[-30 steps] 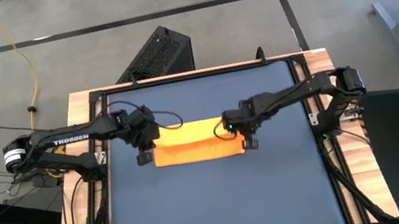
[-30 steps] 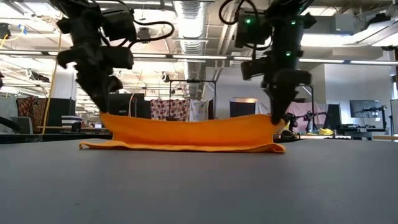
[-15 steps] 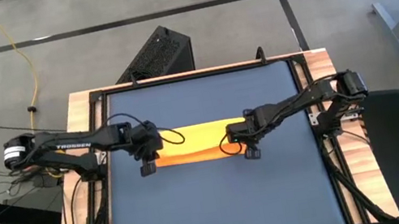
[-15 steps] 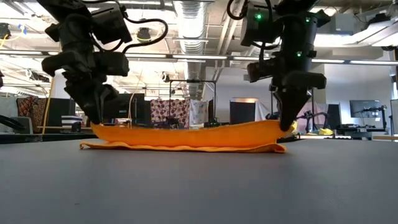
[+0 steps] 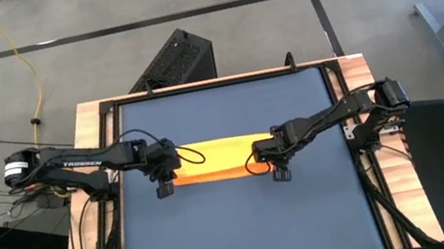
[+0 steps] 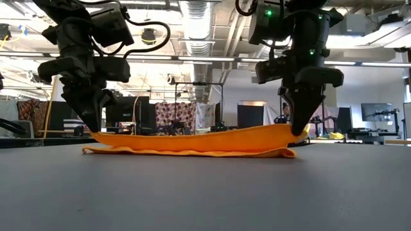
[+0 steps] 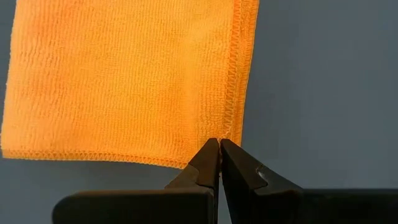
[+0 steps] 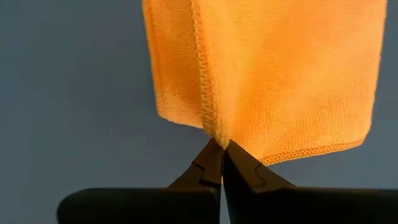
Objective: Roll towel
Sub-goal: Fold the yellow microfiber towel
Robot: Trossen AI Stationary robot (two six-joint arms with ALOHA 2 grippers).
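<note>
- Both grippers have carried the towel's [image 5: 215, 160] raised edge lower and nearer, narrowing the fold.
- Left gripper [image 6: 90, 128] and right gripper [image 6: 297, 130] each pinch 1 corner.
- Risk: a thin pinch slipping, skewing the roll.
- Towel lies mid-table, long axis left-right.

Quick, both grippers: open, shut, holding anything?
Left gripper: shut on the towel, pinching its hem at one end.
Right gripper: shut on the towel, pinching its edge at the other end.
</note>
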